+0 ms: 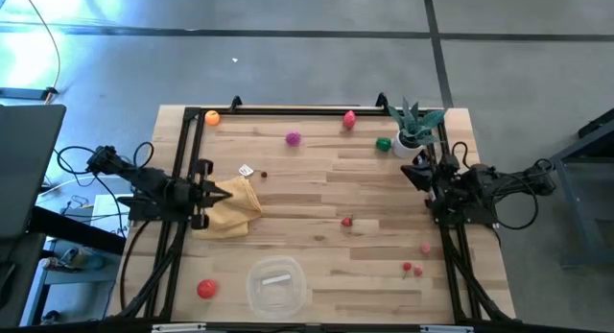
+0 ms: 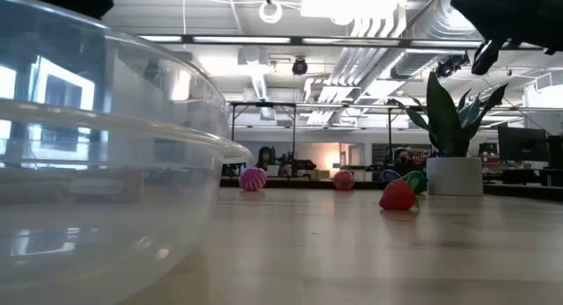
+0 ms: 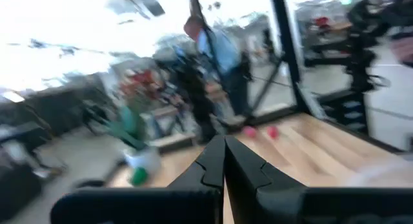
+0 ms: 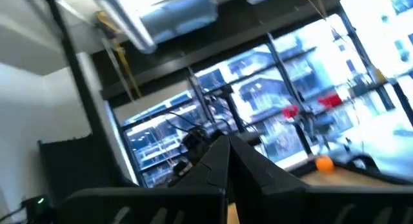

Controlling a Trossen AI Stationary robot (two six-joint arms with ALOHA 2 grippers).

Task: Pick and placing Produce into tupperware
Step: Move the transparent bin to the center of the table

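The clear tupperware sits at the table's near edge and fills the left of the low view. Produce lies scattered on the wood. An orange piece, a magenta one, a pink-red one and a green one lie toward the far edge. A small red piece lies mid-table, and a red ball sits left of the tupperware. A pink piece and red cherries lie near right. My left gripper is shut, raised at the left edge. My right gripper is shut, raised at the right edge.
A mustard-yellow cloth lies crumpled below my left gripper. A spiky green plant in a white pot stands at the far right corner, beside the green piece. A black frame borders the table. A person stands beyond the right edge.
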